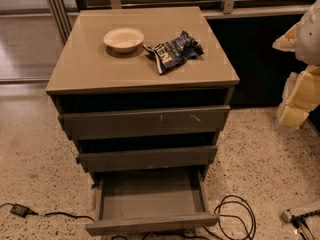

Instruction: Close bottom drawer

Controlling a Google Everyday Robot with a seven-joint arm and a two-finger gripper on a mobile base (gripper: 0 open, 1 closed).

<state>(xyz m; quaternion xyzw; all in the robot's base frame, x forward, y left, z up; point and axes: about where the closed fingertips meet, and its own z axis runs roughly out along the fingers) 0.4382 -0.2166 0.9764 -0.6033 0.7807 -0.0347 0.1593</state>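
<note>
Bottom drawer (150, 202) stands open, lower centre; gripper (298, 98) at right edge, well apart; its jaws wide open.

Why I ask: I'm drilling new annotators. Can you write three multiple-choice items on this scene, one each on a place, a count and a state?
1. Where is the white bowl?
A. on top of the cabinet, left of the chip bag
B. on the floor
C. in the middle drawer

2. How many drawers has the cabinet?
A. two
B. five
C. three

3. What state is the bottom drawer in?
A. shut flush
B. pulled out, empty
C. pulled out, holding the bowl

Answers:
1 A, the bowl sits on the cabinet beside the bag.
2 C, three fronts are stacked.
3 B, its bare inside shows.

The gripper is at the right edge, apart from the cabinet.
</note>
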